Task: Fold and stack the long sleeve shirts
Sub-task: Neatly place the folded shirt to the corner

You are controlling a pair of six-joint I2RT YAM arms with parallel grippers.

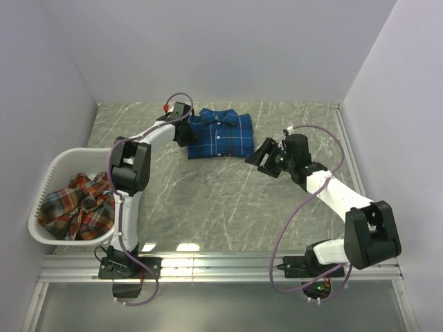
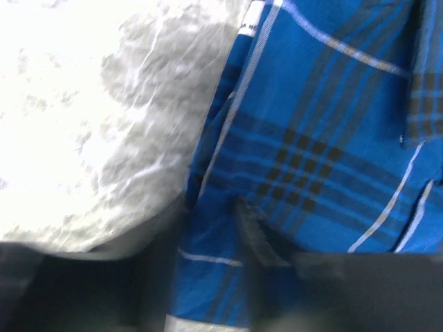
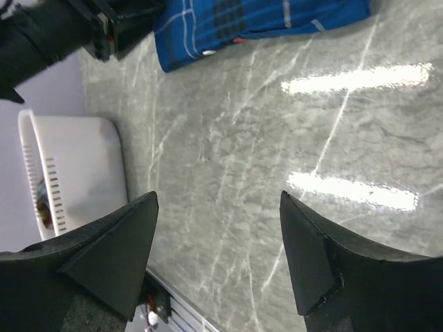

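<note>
A blue plaid long sleeve shirt [image 1: 220, 135] lies folded flat at the back of the table, collar toward the far wall. My left gripper [image 1: 184, 131] is down at its left edge. In the blurred left wrist view, blue fabric [image 2: 311, 138] lies between the dark fingers [image 2: 259, 238], but whether they pinch it is unclear. My right gripper [image 1: 261, 155] hovers just right of the shirt, apart from it. It stands open [image 3: 218, 200] over bare table. A red-orange plaid shirt [image 1: 77, 205] lies crumpled in the basket.
The white laundry basket [image 1: 57, 166] sits at the table's left edge, beside the left arm's base link. Grey marble tabletop [image 1: 221, 200] stretches between the arms. A metal rail [image 1: 221, 266] runs along the near edge. Walls close in on three sides.
</note>
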